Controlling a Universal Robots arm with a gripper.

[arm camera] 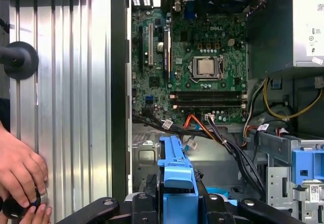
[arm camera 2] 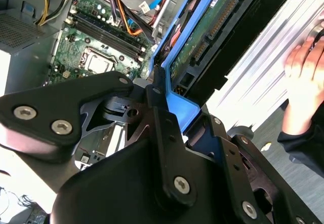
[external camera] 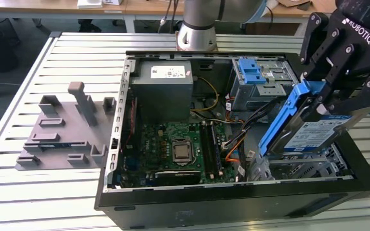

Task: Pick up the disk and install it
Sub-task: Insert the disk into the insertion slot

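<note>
In the exterior view the disk (external camera: 310, 137) hangs tilted from the claw (external camera: 329, 103). Its labelled body reaches toward 7 o'clock from the black fingers, and its lower end sits just above the metal bay in the 4 o'clock corner of the open computer case (external camera: 236, 204).

A slatted metal desk (external camera: 18, 202) carries everything. At 9 o'clock from the case, well apart from the disk, stands a grey plastic stand (external camera: 63, 130) with upright posts. Inside the case, a grey power-supply box (external camera: 165, 89) lies toward 12 o'clock. The green motherboard (external camera: 178, 149) lies below it, and a blue drive caddy (external camera: 252, 71) sits at 1 o'clock. The arm's base (external camera: 201, 26) rises at 12 o'clock beyond the case, with other tables behind it.

In both wrist views a person's hand (arm camera: 20, 173) (arm camera 2: 306, 77) rests on the desk just outside the case wall.

The claw is narrowed onto the disk, gripping it by its blue rails. In the second wrist view the disk's underside and connector edge (arm camera 2: 212, 31) show between the black fingers (arm camera 2: 162, 112). In the first wrist view the blue rail (arm camera: 174, 171) stands up from the claw, pointing at the motherboard (arm camera: 202, 67).
</note>
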